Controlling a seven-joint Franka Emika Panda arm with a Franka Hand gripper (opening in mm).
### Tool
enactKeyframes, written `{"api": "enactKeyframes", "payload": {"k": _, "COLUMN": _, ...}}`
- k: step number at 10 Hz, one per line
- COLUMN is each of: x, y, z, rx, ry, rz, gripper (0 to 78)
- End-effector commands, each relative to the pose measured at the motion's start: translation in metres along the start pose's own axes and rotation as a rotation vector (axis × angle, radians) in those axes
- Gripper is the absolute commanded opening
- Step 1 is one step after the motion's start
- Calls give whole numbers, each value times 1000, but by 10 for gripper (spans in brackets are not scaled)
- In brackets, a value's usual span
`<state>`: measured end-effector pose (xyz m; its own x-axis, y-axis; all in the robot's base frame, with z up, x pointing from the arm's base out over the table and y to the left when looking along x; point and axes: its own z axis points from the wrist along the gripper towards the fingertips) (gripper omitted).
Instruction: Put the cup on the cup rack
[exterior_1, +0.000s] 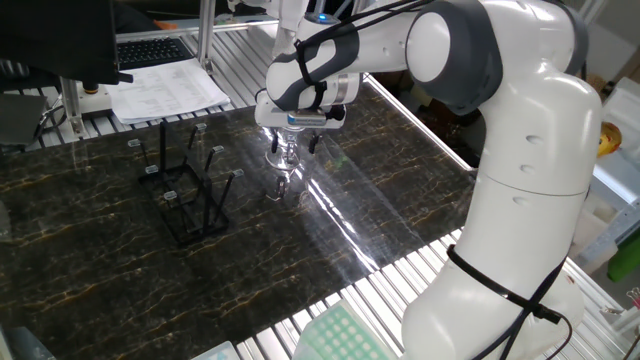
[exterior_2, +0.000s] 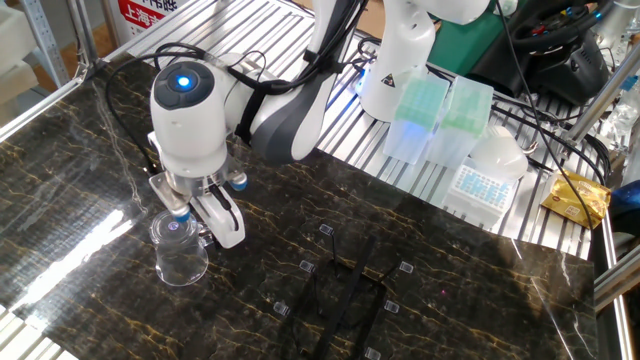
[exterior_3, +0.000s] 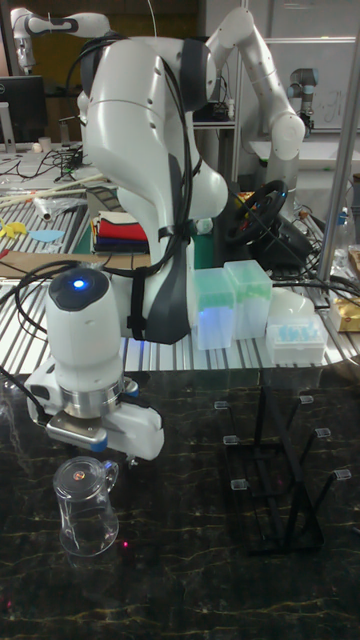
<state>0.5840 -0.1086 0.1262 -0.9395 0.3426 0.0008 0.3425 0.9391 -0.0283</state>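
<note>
Fingers (exterior_2: 222, 222) of our gripper (exterior_2: 205, 218) point down just above the cup's handle side, and we see two black fingers hanging apart below the white gripper body. We read them as spread, with nothing pinched between them, and the gap itself shows in one fixed view. Directly below and slightly to one side of the fingertips stands the cup (exterior_2: 180, 250), a clear glass mug, upside down on the dark marbled table (exterior_2: 470, 300); its handle faces the fingers. In the tall fixed view the cup (exterior_3: 85, 505) sits just under the gripper (exterior_3: 105, 440), apart from it as far as we can tell. From the one fixed view the glass (exterior_1: 284, 165) is barely visible beneath the gripper (exterior_1: 295, 140).

Well apart from the fingers, across bare table, stands the cup rack (exterior_2: 345, 290), a black wire frame with pale-tipped pegs, upright and holding nothing. It also shows in the tall fixed view (exterior_3: 285, 480) and in the one fixed view (exterior_1: 190, 190).
</note>
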Motion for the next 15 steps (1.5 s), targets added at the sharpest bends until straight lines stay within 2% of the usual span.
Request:
{"api": "enactKeyframes", "payload": {"k": 1, "x": -1, "y": 0, "z": 0, "rx": -1, "ry": -2, "rz": -1, "gripper": 774}}
{"api": "enactKeyframes", "payload": {"k": 9, "x": -5, "y": 0, "z": 3, "rx": 5, "ry": -15, "rz": -17, "gripper": 774}}
{"api": "enactKeyframes", "payload": {"k": 12, "x": -14, "y": 0, "z": -2, "rx": 3, "ry": -9, "rz": -23, "gripper": 774}}
{"api": "enactKeyframes", "payload": {"k": 15, "x": -14, "y": 0, "z": -2, "rx": 3, "ry": -3, "rz": -21, "gripper": 774}}
